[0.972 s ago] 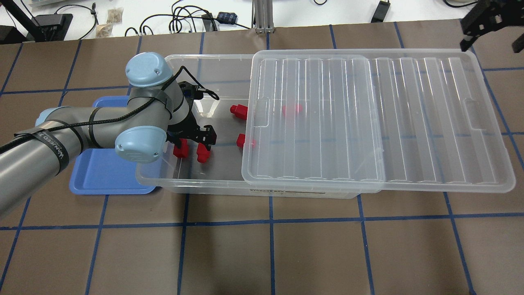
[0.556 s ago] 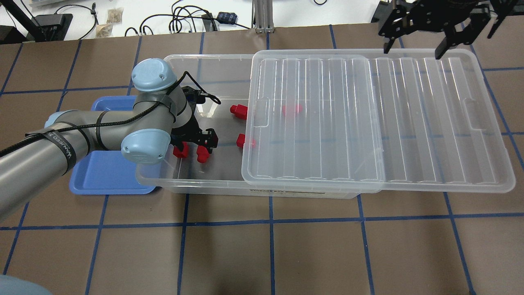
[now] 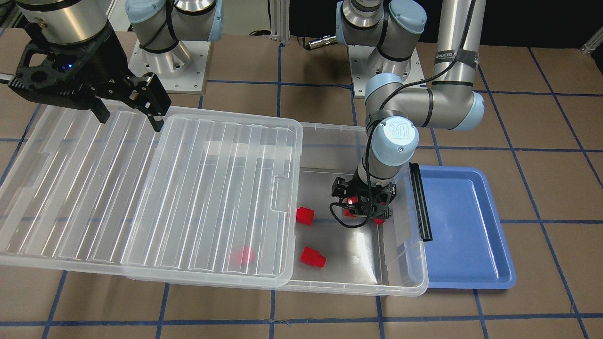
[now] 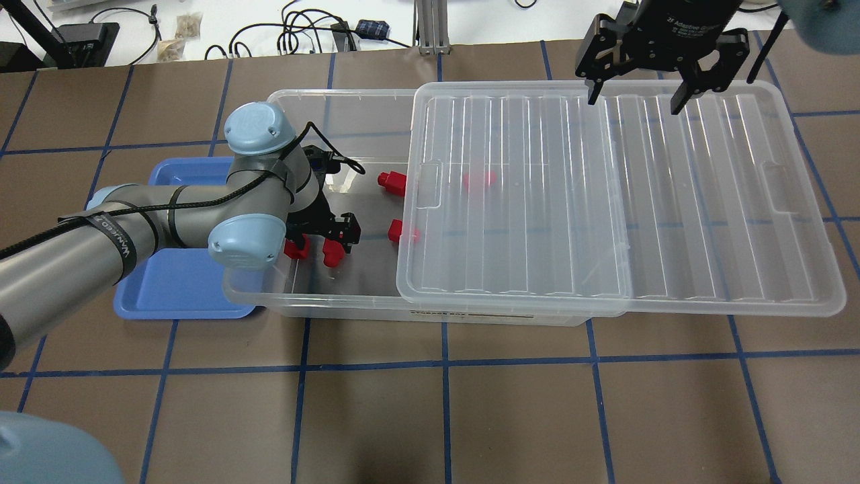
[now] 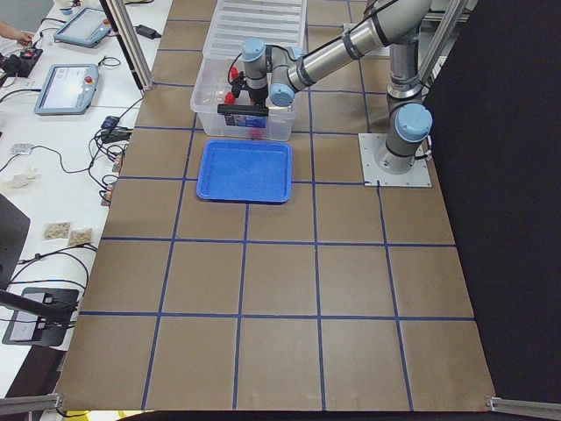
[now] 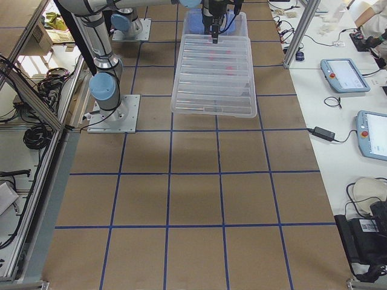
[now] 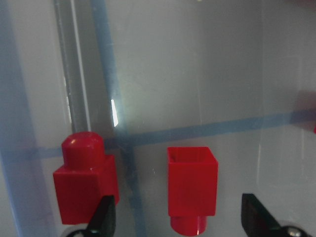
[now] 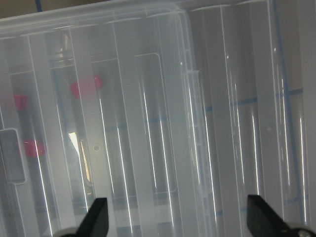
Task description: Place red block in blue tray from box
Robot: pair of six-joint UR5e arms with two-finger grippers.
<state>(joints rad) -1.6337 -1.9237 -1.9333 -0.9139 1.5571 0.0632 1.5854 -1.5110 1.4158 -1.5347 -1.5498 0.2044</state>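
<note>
My left gripper (image 4: pixel 324 236) is down inside the clear box (image 4: pixel 349 107), jaws open. In the left wrist view a red block (image 7: pixel 191 190) lies between its fingertips (image 7: pixel 104 217), untouched, and a second red block (image 7: pixel 84 180) lies beside the left finger. Two more red blocks (image 4: pixel 392 181) (image 4: pixel 402 232) lie in the open part of the box, and one (image 4: pixel 478 179) shows blurred under the lid. The blue tray (image 4: pixel 168 289) sits empty against the box's left end. My right gripper (image 4: pixel 635 84) hangs open and empty above the lid's far edge.
The ribbed clear lid (image 4: pixel 672 202) is slid to the right, covering most of the box and overhanging its right end. A black latch bar (image 3: pixel 420 202) stands on the box end beside the tray. Cables and devices lie beyond the table's far edge.
My right gripper has come in from the far right corner and moved left over the lid's far edge. My left arm has shifted slightly right, its gripper staying over the two near blocks.
</note>
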